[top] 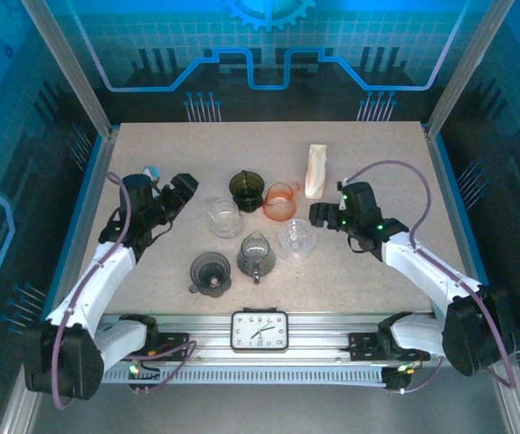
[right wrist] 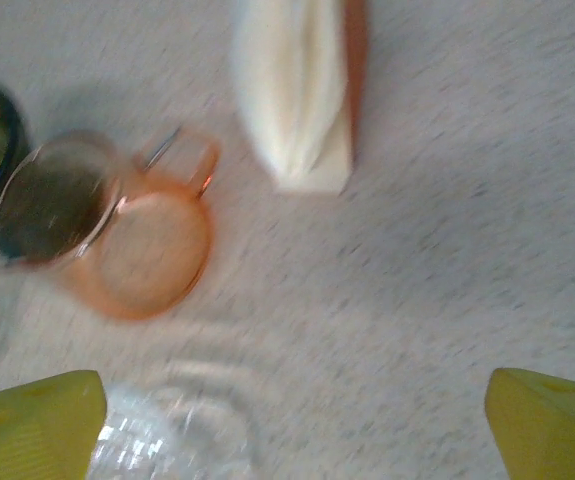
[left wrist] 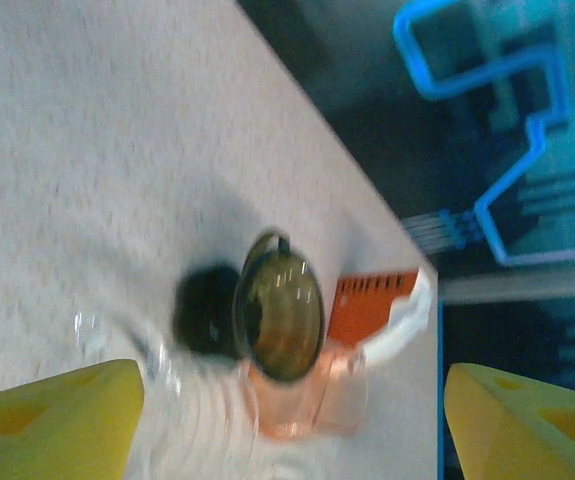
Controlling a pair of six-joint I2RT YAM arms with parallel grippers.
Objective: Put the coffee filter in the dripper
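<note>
Left fingers (left wrist: 57, 415) and right fingers (right wrist: 37, 410) spread wide, empty. The filter pack (top: 316, 170) sits just beside the orange jug (top: 280, 201) — green dripper (top: 248, 190) seemingly touching it.

A white clock (top: 260, 330) with a black frame sits at the bottom middle, on a long metal rail (top: 332, 324). Above it is the speckled tan table (top: 151, 145). A small gray glass jug (top: 257, 256) stands near the middle of the table (it has a little handle). Two silver posts go up, one at the upper left (top: 68, 63) and one at the upper right (top: 470, 63). A blue wall (top: 269, 45) fills the top, with half a gear shape (top: 269, 9) on it.
</note>
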